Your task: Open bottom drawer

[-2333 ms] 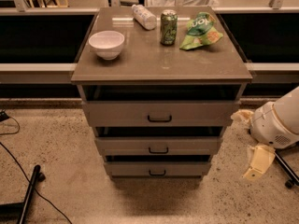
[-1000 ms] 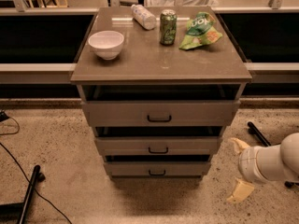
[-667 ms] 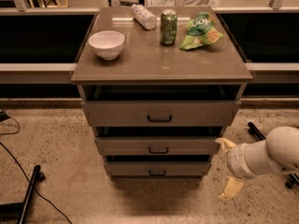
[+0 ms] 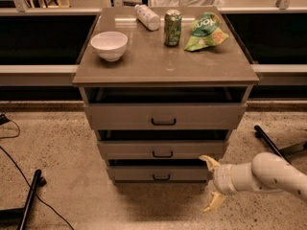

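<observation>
Bottom drawer (image 4: 144,172): lowest of three fronts in the cabinet, grey-tan, directly under the worktop's front edge and set back beneath the middle drawer (image 4: 129,150). Its small black bar handle (image 4: 161,177) sits at centre. Front looks pushed in, with a dark gap above it.

Gripper (image 4: 212,183): low to the floor, below the worktop's front right corner, just beside the right end of the bottom drawer. The two pale fingers are spread wide, one above the other, holding nothing. Upper fingertip (image 4: 208,160) is level with the drawer's top right corner; whether it touches cannot be told. Lower finger hangs toward the floor, clear of the drawer. The white arm (image 4: 268,172) enters from the right.

Top drawer (image 4: 120,116): widest front, black handle at centre.

Worktop (image 4: 163,63):
- white bowl (image 4: 109,44) near the left edge, upright.
- clear bottle (image 4: 147,17) lying on its side at the back edge.
- green can (image 4: 172,28) upright, just right of the bottle.
- green snack bag (image 4: 206,31) toward the back right corner, near the can.
</observation>
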### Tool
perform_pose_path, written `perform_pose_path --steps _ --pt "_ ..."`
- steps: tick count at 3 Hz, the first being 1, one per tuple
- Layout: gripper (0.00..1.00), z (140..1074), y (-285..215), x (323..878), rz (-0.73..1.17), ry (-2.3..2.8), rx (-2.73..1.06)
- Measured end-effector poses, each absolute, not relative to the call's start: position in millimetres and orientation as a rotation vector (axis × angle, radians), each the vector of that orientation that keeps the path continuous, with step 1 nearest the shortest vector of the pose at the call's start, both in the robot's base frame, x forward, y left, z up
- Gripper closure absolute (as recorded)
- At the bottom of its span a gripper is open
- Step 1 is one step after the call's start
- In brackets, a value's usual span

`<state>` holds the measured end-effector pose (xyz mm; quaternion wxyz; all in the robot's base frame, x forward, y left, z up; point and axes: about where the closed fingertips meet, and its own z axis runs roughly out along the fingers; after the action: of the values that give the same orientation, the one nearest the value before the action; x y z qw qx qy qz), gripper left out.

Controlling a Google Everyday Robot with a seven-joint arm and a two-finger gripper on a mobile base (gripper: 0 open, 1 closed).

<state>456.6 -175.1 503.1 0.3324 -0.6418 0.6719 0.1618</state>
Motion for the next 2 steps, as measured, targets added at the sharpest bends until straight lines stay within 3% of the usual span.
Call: perform_pose_path --steps 2 --pt "0.0 438 -155 451 0.584 1.537 -1.628"
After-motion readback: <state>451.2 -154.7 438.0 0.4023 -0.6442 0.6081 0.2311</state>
